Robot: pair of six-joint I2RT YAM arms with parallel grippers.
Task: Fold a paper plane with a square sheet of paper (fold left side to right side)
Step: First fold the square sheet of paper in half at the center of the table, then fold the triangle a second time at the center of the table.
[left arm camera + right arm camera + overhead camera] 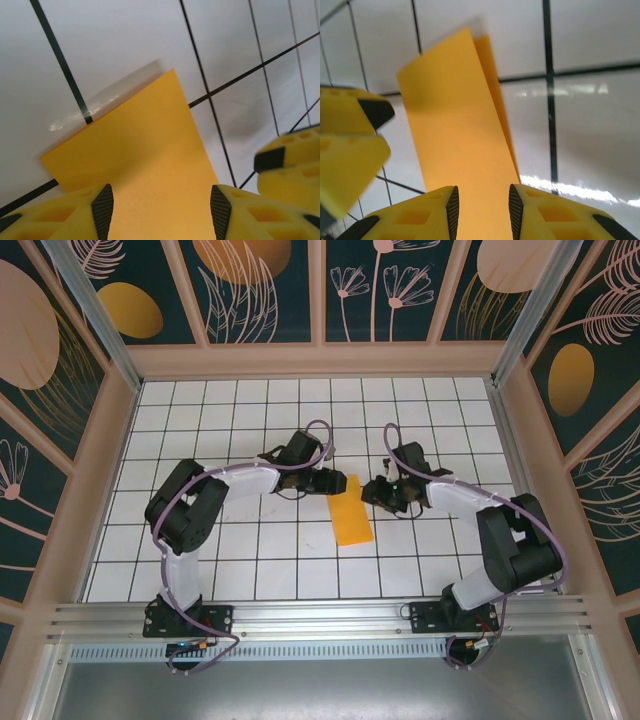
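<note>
White gridded table (200,540) carries the square sheet of paper (350,517), lying folded into a narrow strip at centre with its upper layer slightly lifted. You have both claws at its far end — left gripper (157,205) spread wide, right gripper (481,210) narrowly parted — seemingly placed to flatten the crease.
</note>
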